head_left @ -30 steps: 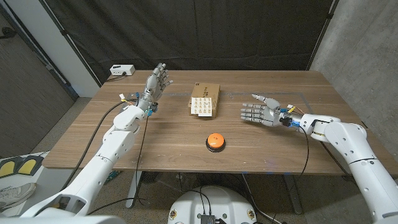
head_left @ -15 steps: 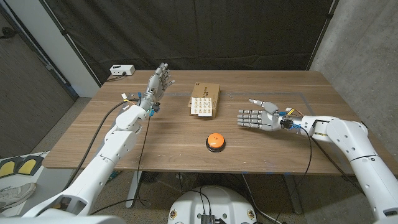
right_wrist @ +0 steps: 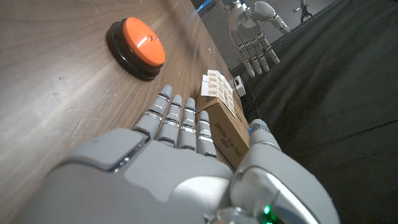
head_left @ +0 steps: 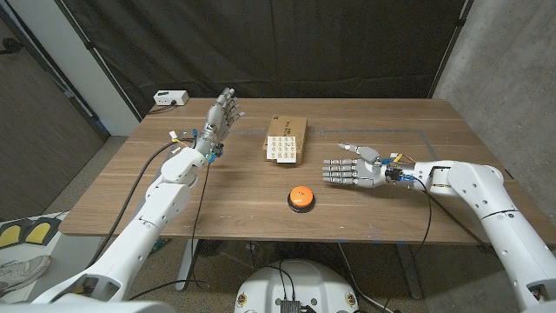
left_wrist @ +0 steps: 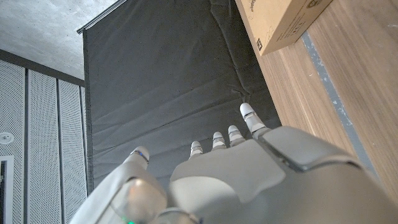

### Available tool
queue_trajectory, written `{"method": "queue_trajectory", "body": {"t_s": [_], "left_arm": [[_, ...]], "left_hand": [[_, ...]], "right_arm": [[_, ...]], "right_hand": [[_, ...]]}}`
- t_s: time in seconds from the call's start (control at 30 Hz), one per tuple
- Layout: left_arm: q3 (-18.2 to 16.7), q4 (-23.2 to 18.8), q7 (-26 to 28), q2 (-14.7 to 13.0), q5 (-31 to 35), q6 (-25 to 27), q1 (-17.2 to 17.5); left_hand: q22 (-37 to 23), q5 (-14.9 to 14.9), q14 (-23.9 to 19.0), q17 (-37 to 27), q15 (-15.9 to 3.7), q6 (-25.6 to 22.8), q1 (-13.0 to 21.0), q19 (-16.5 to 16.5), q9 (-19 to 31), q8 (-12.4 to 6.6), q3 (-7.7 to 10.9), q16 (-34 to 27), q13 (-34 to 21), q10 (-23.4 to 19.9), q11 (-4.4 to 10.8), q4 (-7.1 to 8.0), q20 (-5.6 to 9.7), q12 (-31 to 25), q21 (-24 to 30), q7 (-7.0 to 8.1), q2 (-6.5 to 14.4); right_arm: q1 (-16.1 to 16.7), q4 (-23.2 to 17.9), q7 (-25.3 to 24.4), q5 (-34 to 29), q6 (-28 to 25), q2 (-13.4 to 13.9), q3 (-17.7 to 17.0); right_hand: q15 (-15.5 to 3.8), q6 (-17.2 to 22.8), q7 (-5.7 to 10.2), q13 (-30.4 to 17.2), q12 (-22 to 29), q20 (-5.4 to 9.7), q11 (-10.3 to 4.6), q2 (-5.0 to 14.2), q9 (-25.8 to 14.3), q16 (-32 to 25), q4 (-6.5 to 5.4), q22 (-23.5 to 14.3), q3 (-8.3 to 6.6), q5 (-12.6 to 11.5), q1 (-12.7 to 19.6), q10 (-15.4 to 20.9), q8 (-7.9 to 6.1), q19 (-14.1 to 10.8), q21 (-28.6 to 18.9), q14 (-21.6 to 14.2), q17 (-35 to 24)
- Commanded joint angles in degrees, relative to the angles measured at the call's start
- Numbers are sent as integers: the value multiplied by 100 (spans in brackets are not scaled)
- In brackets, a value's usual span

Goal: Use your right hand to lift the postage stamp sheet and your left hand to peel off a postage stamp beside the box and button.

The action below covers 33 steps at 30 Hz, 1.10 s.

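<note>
The wooden table (head_left: pixel 182 226) is carrying the box (head_left: pixel 287 139), with the postage stamp sheet (head_left: pixel 285 149) lying on top. Thin and floppy, it likely wants an edge pinch. The right hand (head_left: pixel 352 170) is hovering nearby, fingers spread, holding nothing; the left hand (head_left: pixel 221 114) is waiting upright, fingers apart. The button (head_left: pixel 301 197) is sitting in front.

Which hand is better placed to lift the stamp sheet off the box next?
Right. The right hand is open, low over the table, fingers pointing toward the box carrying the stamp sheet. The left hand is raised upright, off to the side.
</note>
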<state>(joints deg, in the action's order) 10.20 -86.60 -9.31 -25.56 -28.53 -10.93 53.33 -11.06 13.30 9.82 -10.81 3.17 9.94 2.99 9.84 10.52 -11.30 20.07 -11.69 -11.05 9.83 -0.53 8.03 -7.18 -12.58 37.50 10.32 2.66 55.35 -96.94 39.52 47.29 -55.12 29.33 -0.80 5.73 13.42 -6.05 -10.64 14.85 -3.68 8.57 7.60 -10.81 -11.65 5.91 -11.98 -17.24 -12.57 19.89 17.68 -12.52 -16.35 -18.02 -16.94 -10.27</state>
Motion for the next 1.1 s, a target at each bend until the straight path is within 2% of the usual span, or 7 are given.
{"method": "queue_trajectory", "body": {"t_s": [0.03,0.5,1.1], "left_arm": [[-60,-58,-35,-43,-45,27,49],[-123,-69,-80,-65,-82,24,59],[-204,51,-217,-58,-175,-52,-4]], "left_hand": [[-17,14,222,-27,50,765,41,782,25,-23,-18,-31,-22,332,-16,-10,-46,-15,-2,-35,-10],[-18,15,214,-30,57,766,46,775,26,-16,-29,-27,-24,328,-24,-15,-57,-12,-11,-40,-7],[-18,16,201,-33,59,751,51,764,27,-14,-44,-25,-26,308,-36,-20,-54,-15,-22,-34,-6]], "right_arm": [[-340,340,373,-140,-171,-106,388],[-767,820,718,-448,-89,-365,781],[-1336,1554,792,-1066,86,-795,1156]], "right_hand": [[-19,77,3,-22,-12,27,-17,36,-11,20,20,-19,-24,-51,-13,47,-22,39,-5,31,-21],[-24,75,-38,-23,-56,83,-6,27,-15,74,36,-15,-49,-66,2,-12,3,86,12,110,-19],[43,51,-54,-25,-210,124,9,-31,-22,197,121,6,-112,-115,78,-302,66,357,124,565,-8]]}}
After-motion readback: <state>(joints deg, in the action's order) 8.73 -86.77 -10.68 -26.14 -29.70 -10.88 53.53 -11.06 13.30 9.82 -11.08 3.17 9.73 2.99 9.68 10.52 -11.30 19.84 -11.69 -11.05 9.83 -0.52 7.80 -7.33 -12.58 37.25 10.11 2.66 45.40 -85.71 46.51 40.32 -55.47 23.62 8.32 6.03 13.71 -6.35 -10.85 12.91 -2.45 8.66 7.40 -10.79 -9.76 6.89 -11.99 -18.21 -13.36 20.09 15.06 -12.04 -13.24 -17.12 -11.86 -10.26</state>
